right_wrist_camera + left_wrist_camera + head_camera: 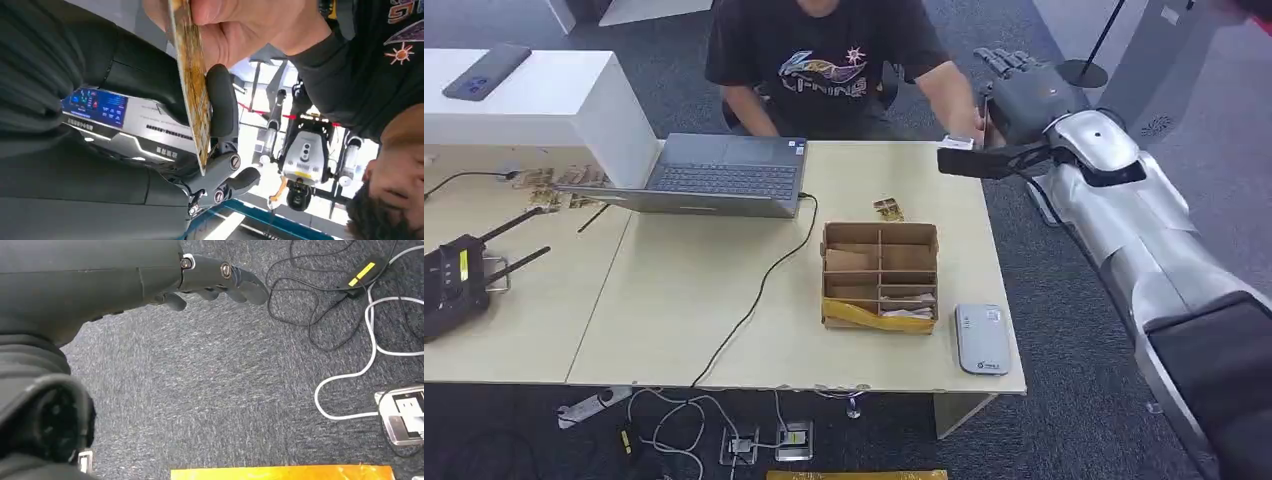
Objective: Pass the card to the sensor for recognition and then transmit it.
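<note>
Fingers [222,100] of right hand [1024,100] pinching gold card [192,85] edge-on, raised beyond bench [674,290] far corner, person's hand [235,30] gripping same card. Left hand [150,280] hanging over carpet [225,390], holding nothing, fingers loosely apart. Grey card reader [981,340] beside cardboard divider box [880,275].

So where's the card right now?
The card sits between the right hand and a person's hand gripping its end, past the table's far right corner.
</note>
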### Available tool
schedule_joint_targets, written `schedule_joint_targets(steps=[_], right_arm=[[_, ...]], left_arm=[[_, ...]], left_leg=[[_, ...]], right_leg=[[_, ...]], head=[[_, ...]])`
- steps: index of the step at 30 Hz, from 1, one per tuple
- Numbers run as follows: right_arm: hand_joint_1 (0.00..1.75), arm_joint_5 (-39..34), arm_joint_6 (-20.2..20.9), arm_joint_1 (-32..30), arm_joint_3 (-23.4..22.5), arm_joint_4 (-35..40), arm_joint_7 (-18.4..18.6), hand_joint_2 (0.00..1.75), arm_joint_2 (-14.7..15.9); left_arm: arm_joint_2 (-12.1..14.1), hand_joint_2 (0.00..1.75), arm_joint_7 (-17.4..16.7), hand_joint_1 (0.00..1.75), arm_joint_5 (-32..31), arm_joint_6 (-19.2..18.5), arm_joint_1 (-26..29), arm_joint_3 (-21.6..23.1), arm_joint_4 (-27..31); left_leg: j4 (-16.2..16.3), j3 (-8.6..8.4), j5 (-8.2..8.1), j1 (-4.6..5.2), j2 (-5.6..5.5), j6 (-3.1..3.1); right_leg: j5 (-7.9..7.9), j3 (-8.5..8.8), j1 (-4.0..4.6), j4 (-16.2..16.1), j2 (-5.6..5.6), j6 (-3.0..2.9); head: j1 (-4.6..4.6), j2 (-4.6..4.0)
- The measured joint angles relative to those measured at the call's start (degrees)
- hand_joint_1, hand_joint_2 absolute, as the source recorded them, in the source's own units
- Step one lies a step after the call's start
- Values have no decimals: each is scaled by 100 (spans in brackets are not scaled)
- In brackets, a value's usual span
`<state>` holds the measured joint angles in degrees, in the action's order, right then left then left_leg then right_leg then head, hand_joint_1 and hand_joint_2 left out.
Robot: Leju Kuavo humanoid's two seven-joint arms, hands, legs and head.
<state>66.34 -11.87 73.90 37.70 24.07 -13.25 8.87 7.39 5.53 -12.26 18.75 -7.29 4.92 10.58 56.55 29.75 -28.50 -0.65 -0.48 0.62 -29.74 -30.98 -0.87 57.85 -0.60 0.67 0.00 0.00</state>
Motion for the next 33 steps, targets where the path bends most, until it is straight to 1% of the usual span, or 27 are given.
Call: schedule_joint_targets(steps=[9, 10, 11, 19, 23, 25, 27, 29, 30, 32, 33], right_arm=[[175, -59, -13, 45, 109, -175, 0, 175, -184], [45, -70, -15, 45, 118, -190, 2, 175, -197], [0, -81, -20, 45, 131, -212, 2, 175, -212], [0, -260, -190, 40, 171, -302, 26, 175, -214], [0, -464, -284, 41, 160, -328, -42, 175, -214], [0, -867, -416, 43, 59, -339, -245, 175, -214], [0, -1493, -525, 49, -141, -341, -546, 175, -214], [0, -2402, -406, 39, -464, -269, -881, 175, -214], [0, -2735, -328, 30, -630, -186, -949, 175, -210], [0, -3058, -192, 24, -929, -15, -997, 175, -205], [0, -3288, -58, 10, -1034, 52, -992, 175, -203]], left_arm=[[0, 0, -39, 0, 7, 15, 1, 2, 0], [-2, 0, -39, 0, 9, 15, 2, 2, 0], [-2, 0, -39, 0, 11, 15, 2, 2, 0], [-2, 0, -39, 0, 37, 50, 13, 2, 0], [-2, 0, -39, 0, 46, 88, 27, 2, 0], [-7, 0, -39, 0, 72, 127, 40, 2, 0], [-15, 0, -50, 0, 87, 168, 55, 0, 0], [-26, 0, -66, 0, 101, 219, 64, 0, 0], [-31, 0, -77, 0, 103, 227, 64, 0, 0], [-37, 0, -92, 0, 105, 232, 65, 0, 0], [-42, 0, -98, 0, 118, 232, 64, 0, 0]], left_leg=[[1, 0, 1, 0, 0, 0], [1, 0, 1, 0, 0, 0], [1, 0, 1, 0, 0, 0], [1, -1, 1, 0, 0, 0], [2, 0, 1, 0, 0, 0], [2, 1, 1, 0, 1, 0], [2, 1, 1, 0, 0, 0], [3, 4, 1, 0, 0, 0], [3, 5, 1, 1, 0, 0], [4, 3, 1, 1, 1, 0], [4, 2, 1, 0, 2, 0]], right_leg=[[0, 0, 0, 0, 0, 0], [0, 0, 0, 0, 0, 0], [0, 0, 0, 0, 0, 0], [1, -1, 0, 0, 1, 0], [1, -3, 0, 0, 1, 0], [1, -4, 0, 0, 2, 0], [1, -5, 0, 0, 2, 0], [1, -5, 0, 0, 1, 0], [1, -8, -1, 0, 1, 0], [1, -8, 0, 0, 2, 1], [1, -7, 0, 0, 4, 1]], head=[[0, -2], [0, 0], [0, 0], [0, 0], [0, 0], [-2, 0], [0, 0], [2, 0], [-2, 0], [-2, 0], [0, 0]])
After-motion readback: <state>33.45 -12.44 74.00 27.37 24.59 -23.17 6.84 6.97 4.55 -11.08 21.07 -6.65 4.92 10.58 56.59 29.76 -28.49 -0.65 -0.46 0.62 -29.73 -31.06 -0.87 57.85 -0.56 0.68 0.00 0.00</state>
